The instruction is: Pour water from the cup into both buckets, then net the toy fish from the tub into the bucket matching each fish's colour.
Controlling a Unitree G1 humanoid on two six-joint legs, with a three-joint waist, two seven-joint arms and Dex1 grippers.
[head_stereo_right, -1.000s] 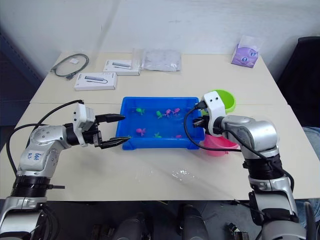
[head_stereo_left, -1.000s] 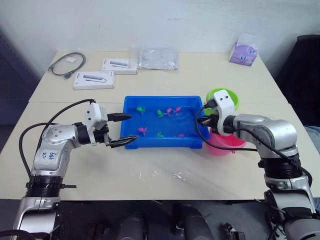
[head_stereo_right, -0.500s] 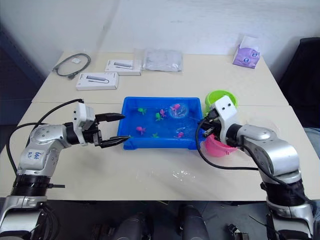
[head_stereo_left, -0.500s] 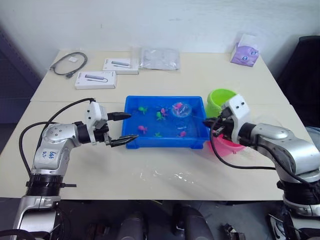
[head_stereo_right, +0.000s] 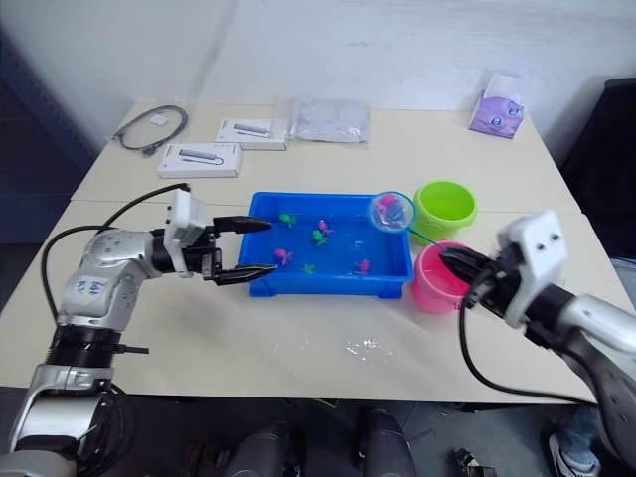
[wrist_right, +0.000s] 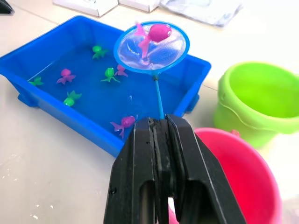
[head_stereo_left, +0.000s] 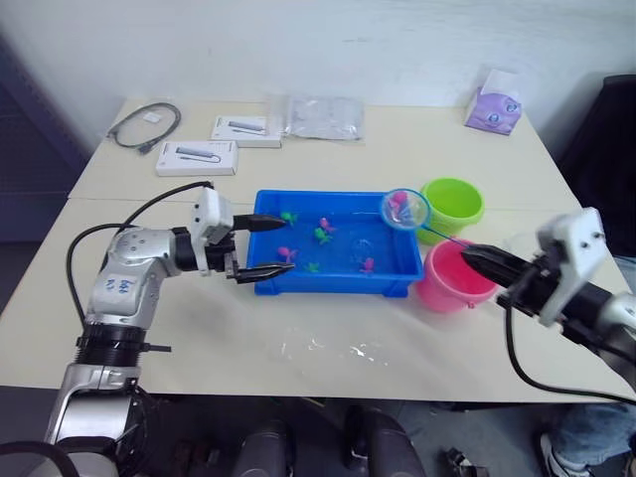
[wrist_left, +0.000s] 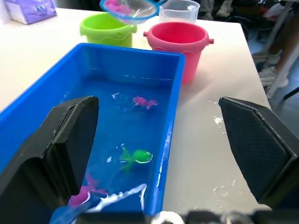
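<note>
Pink plastic toy fish (wrist_right: pixel 159 32) lies in the light blue round hoop of the small hand net (wrist_right: pixel 151 47), held in the air above the far right corner of the shallow bright blue plastic tub (head_stereo_left: pixel 397 283). The right claw (wrist_right: pixel 159 135) is clamped on the net's thin handle, above the pink round bucket (head_stereo_left: pixel 452 278); the lime green bucket (head_stereo_left: pixel 452 207) stands just behind. The left claw (head_stereo_left: pixel 268 245) is spread wide at the tub's left end. Green and pink fish (wrist_right: pixel 70 99) float in the tub on the beige counter (head_stereo_left: pixel 328 348).

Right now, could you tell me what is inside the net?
The net, held by the right gripper above the tub, holds one pink fish. Its mesh is see-through, and nothing else shows inside.
</note>
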